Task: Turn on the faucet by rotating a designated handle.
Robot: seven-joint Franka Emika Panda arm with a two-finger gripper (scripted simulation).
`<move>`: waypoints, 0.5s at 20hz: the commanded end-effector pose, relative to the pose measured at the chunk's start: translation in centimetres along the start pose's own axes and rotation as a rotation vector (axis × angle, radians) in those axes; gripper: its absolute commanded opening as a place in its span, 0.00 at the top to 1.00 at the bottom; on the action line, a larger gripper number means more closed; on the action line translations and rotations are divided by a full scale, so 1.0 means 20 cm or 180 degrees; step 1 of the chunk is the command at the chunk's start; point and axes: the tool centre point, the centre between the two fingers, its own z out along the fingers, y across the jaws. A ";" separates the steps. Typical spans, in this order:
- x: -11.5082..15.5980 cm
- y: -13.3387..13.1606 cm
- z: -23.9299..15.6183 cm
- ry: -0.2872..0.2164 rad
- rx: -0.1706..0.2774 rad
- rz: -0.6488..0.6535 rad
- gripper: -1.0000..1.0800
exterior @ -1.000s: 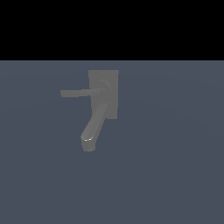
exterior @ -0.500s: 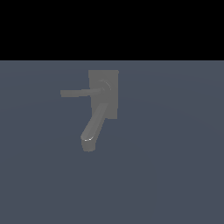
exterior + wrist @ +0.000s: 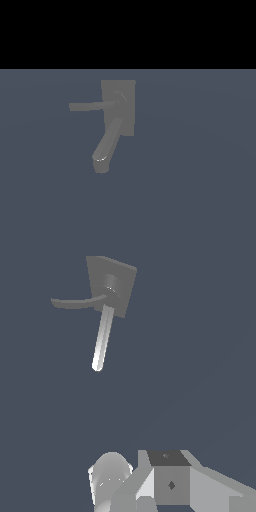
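The matte grey faucet (image 3: 119, 106) lies on the dark floor, and nothing touches it. In the exterior view its thin handle (image 3: 88, 106) points from the round hub toward that view's left. The thick spout (image 3: 106, 147) runs toward the camera. The wrist view shows the back plate (image 3: 111, 282), the spout (image 3: 102, 338) as a bright straight bar and the handle (image 3: 75, 303) as a curved arc. White and grey robot parts (image 3: 167, 483) fill that picture's near edge, well short of the handle. No fingertips show. The exterior view shows no arm.
A plain blue-grey floor (image 3: 200, 200) surrounds the faucet on every side. A black band fills the upper part of the exterior view. No other objects show.
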 end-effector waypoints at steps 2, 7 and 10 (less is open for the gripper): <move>0.01 0.02 -0.03 0.0074 -0.0190 0.0036 1.00; 0.05 0.07 -0.09 0.0225 -0.0594 0.0106 1.00; 0.07 0.09 -0.15 0.0342 -0.0917 0.0152 1.00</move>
